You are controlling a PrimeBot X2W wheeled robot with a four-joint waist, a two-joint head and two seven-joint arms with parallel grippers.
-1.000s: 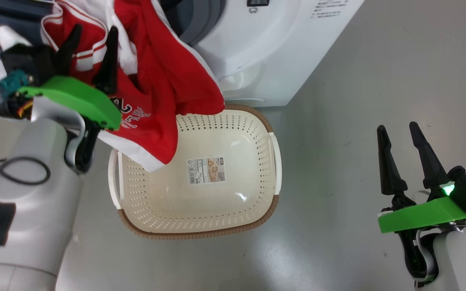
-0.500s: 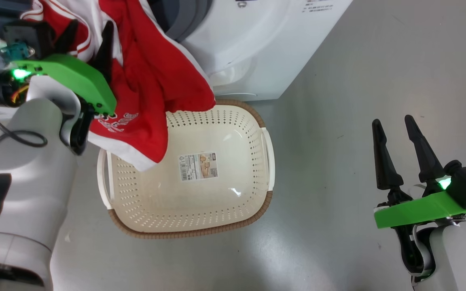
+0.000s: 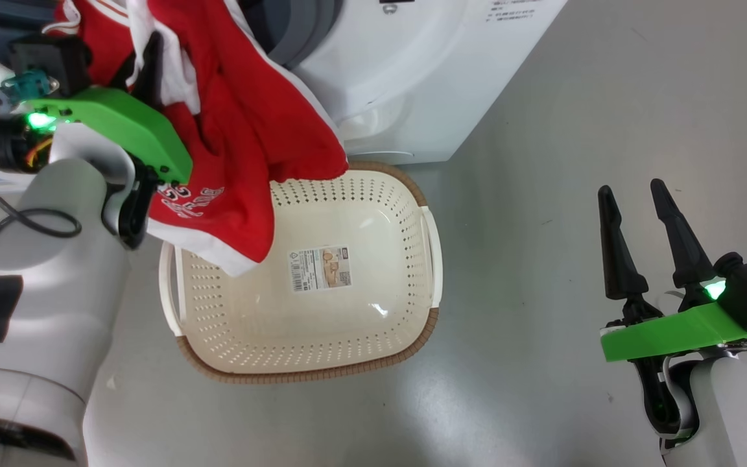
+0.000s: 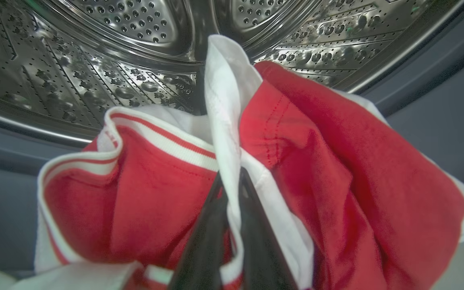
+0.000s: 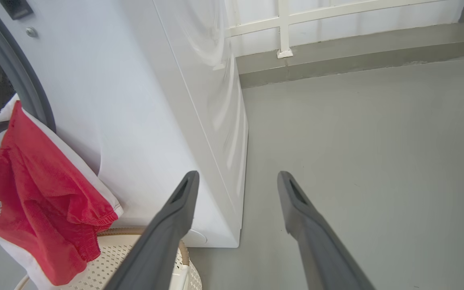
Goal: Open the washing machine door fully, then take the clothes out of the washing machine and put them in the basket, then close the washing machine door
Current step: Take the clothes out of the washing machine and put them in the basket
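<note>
The red clothes (image 3: 250, 130) with white trim hang out of the washing machine (image 3: 399, 78) mouth and droop over the far left corner of the cream basket (image 3: 321, 373). My left gripper (image 3: 143, 65) is at the mouth, shut on the clothes. In the left wrist view its fingertips (image 4: 230, 179) pinch a white fold of the clothes (image 4: 316, 169) in front of the steel drum (image 4: 95, 60). My right gripper (image 3: 629, 189) stands open over bare floor, far right of the basket. The washing machine door is out of view.
The basket stands on the grey floor (image 3: 574, 97) right in front of the machine, with a sticker (image 3: 320, 267) on its bottom. In the right wrist view the machine's white side (image 5: 199, 100) is left of my open fingers, and a wall base (image 5: 357, 52) runs behind.
My left gripper's fingers, spread around the clothes before, have shut on a fold of them. The head camera shifted slightly. The right arm has barely moved.
</note>
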